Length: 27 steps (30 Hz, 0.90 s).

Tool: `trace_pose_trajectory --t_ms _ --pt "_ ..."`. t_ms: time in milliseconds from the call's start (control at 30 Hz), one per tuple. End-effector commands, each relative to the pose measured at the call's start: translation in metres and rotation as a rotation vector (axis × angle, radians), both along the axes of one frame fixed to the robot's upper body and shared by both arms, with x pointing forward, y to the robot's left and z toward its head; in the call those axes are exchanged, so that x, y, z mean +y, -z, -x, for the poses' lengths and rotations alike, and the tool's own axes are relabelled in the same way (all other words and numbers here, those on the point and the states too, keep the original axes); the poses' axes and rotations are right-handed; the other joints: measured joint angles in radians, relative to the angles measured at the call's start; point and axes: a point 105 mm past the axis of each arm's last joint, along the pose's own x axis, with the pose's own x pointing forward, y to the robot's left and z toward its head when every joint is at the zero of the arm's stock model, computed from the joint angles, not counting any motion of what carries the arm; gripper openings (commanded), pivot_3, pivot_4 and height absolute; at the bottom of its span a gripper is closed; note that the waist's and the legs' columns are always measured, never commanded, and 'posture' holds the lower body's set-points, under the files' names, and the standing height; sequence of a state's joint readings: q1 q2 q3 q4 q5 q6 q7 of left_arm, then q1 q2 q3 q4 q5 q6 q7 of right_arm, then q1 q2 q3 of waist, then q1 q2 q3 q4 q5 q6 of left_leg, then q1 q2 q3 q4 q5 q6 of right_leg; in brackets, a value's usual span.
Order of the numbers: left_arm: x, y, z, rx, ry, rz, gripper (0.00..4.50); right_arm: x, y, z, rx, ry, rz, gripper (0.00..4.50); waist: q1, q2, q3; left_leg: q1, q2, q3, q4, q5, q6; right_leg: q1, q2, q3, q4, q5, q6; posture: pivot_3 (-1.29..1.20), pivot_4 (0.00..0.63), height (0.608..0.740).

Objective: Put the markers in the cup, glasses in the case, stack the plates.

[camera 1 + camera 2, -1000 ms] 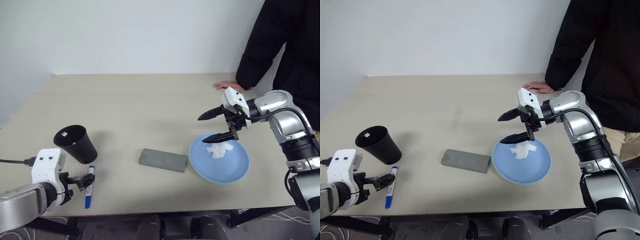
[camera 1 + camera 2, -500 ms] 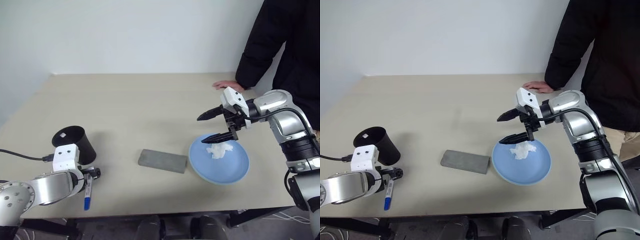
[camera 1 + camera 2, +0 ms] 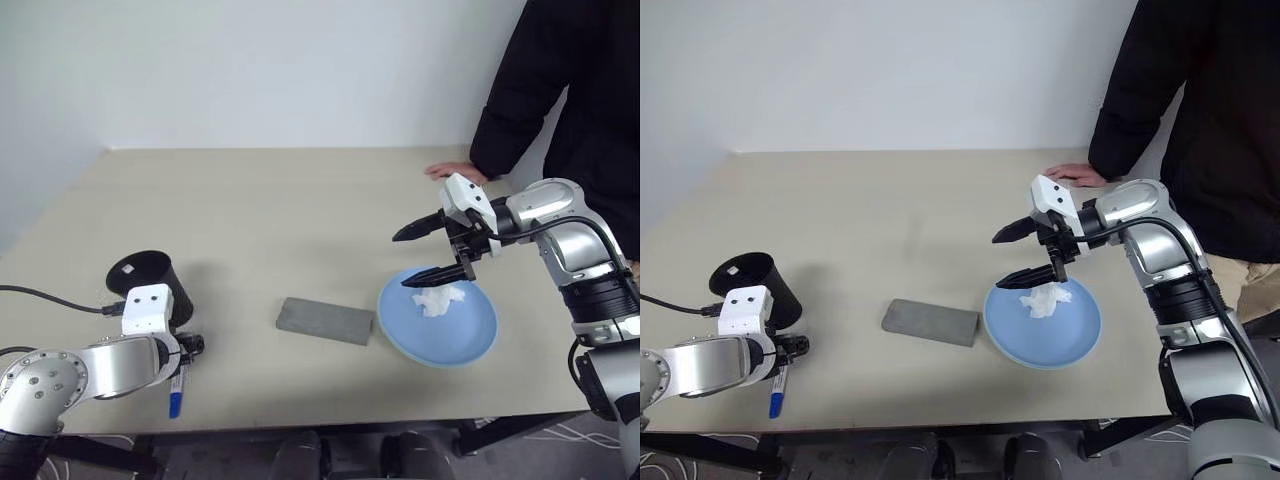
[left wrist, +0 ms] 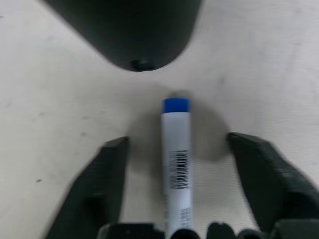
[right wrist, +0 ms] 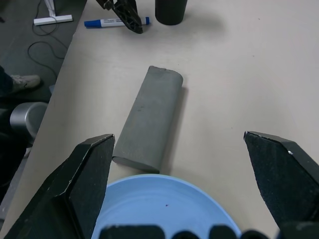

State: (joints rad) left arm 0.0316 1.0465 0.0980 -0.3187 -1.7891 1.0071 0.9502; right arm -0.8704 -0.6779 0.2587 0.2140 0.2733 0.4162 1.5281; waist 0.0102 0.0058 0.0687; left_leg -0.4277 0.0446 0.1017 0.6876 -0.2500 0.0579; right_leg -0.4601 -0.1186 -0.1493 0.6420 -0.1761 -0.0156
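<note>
- The left gripper [image 4: 174,184] straddles the blue-capped marker [image 4: 176,164], which lies flat on the table [image 3: 300,220] just beside the base of the black cup [image 3: 150,285]. The fingers [image 4: 107,184] stand apart on either side of the barrel, not yet touching it.
- Risk: uneven closure. If one finger meets the round barrel first, the marker probably rolls out of the gap.
- Risk: cup contact. The wrist sits close to the cup; a careless lift may tip it.
- Risk: off-centre grasp. A grip near the capped end may let the marker pivot during transfer.
- The right gripper [image 3: 432,252] hangs wide open, holding nothing, above the blue plate [image 3: 455,345] bearing a crumpled tissue [image 3: 440,298]; an unintended descent may snag the tissue.
- The grey case [image 3: 326,320] lies closed between cup and plate.
</note>
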Motion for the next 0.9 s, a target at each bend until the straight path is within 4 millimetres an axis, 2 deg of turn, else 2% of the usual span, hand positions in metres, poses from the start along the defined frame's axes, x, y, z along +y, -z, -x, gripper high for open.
trace_pose_trajectory --t_ms 33,167,333,400,567,733,833,900 --pt "0.001 0.007 0.005 0.043 0.001 -0.004 1.78 0.003 -0.017 0.000 -0.061 -0.015 -0.031 4.50 0.000 0.000 0.000 0.000 0.000 0.000 0.000 0.000 0.000 0.000 0.000 0.000 0.000 0.000 -0.001 0.00 0.000 0.697" --pt "0.000 0.011 0.012 0.085 0.041 -0.002 0.48 0.003 -0.016 0.000 -0.062 -0.018 -0.024 4.50 0.000 0.000 0.000 0.000 0.000 -0.001 0.000 0.001 -0.001 0.000 0.001 0.000 0.000 0.001 -0.001 0.00 0.000 0.697" --pt "-0.006 0.008 0.010 0.068 0.117 -0.006 0.48 0.003 -0.017 0.000 -0.062 -0.020 -0.022 4.50 0.000 0.000 0.000 0.000 0.000 0.000 0.000 0.001 -0.001 0.000 0.001 0.000 0.000 0.001 -0.001 0.00 0.000 0.697" --pt "-0.015 -0.001 0.009 0.047 0.196 0.012 0.48 0.003 -0.018 0.000 -0.062 -0.023 -0.020 4.50 0.001 0.000 0.000 0.000 0.000 0.000 0.000 0.001 -0.001 0.000 0.000 0.000 0.000 0.001 -0.001 0.00 0.000 0.697" --pt "-0.021 -0.017 0.010 0.012 0.307 0.013 0.48 0.004 -0.019 -0.001 -0.063 -0.029 -0.019 4.50 0.002 0.000 0.000 0.000 0.000 0.000 0.000 0.001 -0.001 0.000 0.000 0.000 0.000 0.001 -0.001 0.00 0.000 0.697" --pt "-0.037 -0.057 -0.001 -0.158 0.433 0.082 0.48 0.005 -0.020 -0.002 -0.066 -0.030 -0.021 4.50 0.001 -0.002 0.000 -0.001 0.000 -0.001 0.000 0.001 -0.001 -0.001 0.001 0.000 0.000 0.001 -0.001 0.00 0.000 0.697" --pt "-0.031 -0.079 -0.013 -0.299 0.421 0.078 0.48 0.006 -0.019 -0.002 -0.068 -0.030 -0.022 4.50 0.001 -0.002 0.000 -0.001 0.000 0.000 0.000 0.001 -0.001 -0.001 0.000 0.000 0.000 0.000 -0.002 0.00 0.000 0.697" --pt "-0.029 -0.105 -0.027 -0.477 0.421 0.075 0.48 0.006 -0.019 -0.001 -0.069 -0.030 -0.024 4.50 0.001 -0.002 0.000 0.000 0.000 0.000 0.000 0.001 -0.001 -0.001 0.001 0.000 0.000 0.000 -0.002 0.00 0.000 0.697"
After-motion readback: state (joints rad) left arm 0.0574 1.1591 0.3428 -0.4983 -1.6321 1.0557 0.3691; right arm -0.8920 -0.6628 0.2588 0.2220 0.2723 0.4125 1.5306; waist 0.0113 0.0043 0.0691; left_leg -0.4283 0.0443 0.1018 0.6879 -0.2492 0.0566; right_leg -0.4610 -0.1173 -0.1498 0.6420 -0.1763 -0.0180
